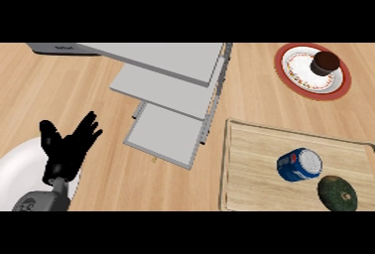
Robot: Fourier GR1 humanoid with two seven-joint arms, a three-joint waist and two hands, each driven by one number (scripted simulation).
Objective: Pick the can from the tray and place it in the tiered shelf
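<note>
The blue can (299,164) stands upright on the wooden tray (253,168), toward the tray's right half, with a dark green avocado (337,193) just below and right of it. Left of the tray, across bare desk (66,94), stands the grey tiered shelf (172,84). Further left of the tray the left hand (64,149) rests over a white plate (18,163), fingers spread and upright, holding nothing. Above the tray sits a red-rimmed plate (293,74) carrying a chocolate cupcake (325,62)
</note>
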